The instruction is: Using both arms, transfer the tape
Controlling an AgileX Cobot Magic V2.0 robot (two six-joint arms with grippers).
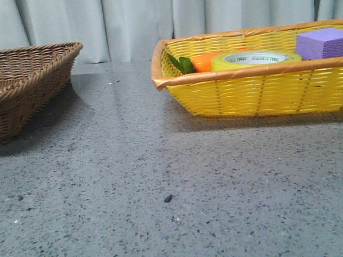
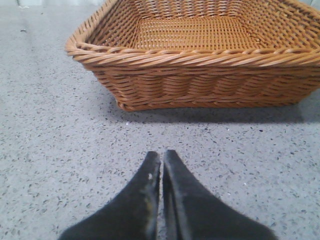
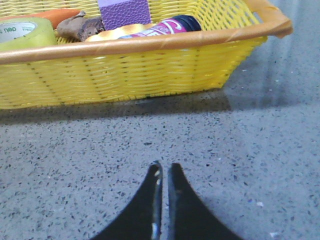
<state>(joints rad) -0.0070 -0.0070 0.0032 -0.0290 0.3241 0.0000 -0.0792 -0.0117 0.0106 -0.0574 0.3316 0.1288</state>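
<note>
Front view shows the tape (image 1: 256,58) lying untouched in the yellow basket (image 1: 257,93), both the left gripper (image 2: 161,159) and right gripper (image 3: 164,170) clenched on nothing, so the whole transfer remains.

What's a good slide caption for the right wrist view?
Shut right gripper faces the yellow basket holding the tape.

Looks like lab/test bench, not home: grey speckled stone-look tabletop (image 1: 163,182) w/ pale grey pleated curtain backdrop (image 1: 123,20) closing off bkgd; staged props only, i.e. brown woven wicker basket (image 1: 15,86) left, yellow woven plastic basket w/ orange rim (image 1: 257,93) right holding assorted small items
</note>
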